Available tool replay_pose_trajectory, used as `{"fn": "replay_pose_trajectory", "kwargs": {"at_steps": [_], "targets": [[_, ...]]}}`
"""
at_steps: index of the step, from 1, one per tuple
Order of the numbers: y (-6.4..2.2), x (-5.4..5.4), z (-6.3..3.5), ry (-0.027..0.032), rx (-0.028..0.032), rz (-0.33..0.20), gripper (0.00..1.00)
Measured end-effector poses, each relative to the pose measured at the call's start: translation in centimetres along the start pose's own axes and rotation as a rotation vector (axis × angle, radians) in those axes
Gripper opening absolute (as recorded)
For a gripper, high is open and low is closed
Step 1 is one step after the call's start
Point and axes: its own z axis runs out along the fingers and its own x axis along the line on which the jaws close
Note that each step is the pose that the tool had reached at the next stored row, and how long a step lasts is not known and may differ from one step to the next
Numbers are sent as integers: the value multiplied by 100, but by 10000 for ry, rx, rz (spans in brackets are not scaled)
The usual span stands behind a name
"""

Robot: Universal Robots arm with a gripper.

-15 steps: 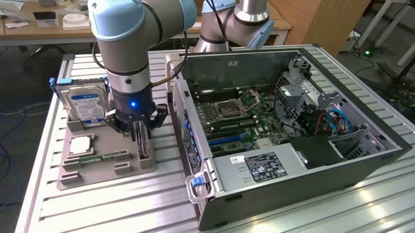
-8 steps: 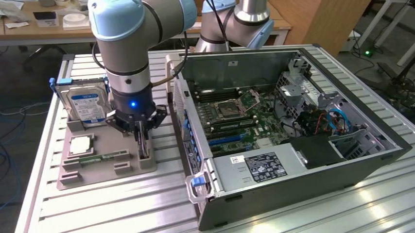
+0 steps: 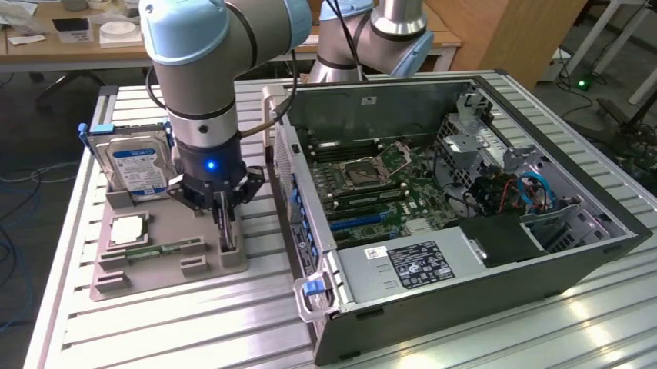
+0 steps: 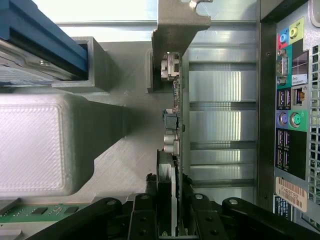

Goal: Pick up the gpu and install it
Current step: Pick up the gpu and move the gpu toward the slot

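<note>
The gpu (image 3: 228,233) stands on its edge in a slot at the near right corner of the grey holder tray (image 3: 154,275). My gripper (image 3: 225,217) reaches straight down onto it. In the wrist view the gpu (image 4: 173,117) shows edge-on as a thin card, with its silver bracket (image 4: 175,27) at the far end. There my gripper (image 4: 169,210) has a black finger on each face of the card, pressed against it. The card still sits in its slot, upright.
The tray also holds a silver hard drive with a blue label (image 3: 138,169), a square chip (image 3: 128,228) and a narrow green memory stick (image 3: 165,250). The open computer case (image 3: 575,231) lies at the exterior view's right, motherboard (image 3: 380,184) exposed, its rear ports (image 4: 290,110) close beside the card.
</note>
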Motion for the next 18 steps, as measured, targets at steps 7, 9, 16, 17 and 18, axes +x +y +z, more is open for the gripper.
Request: {"fn": "replay_pose_trajectory", "kwargs": {"at_steps": [7, 9, 16, 17, 18], "targets": [[0, 0, 0, 1, 1, 0, 27], [0, 0, 0, 0, 1, 0, 27], [0, 0, 0, 0, 0, -1, 27], [0, 0, 0, 1, 0, 0, 27], [0, 0, 0, 0, 0, 0, 27]]}}
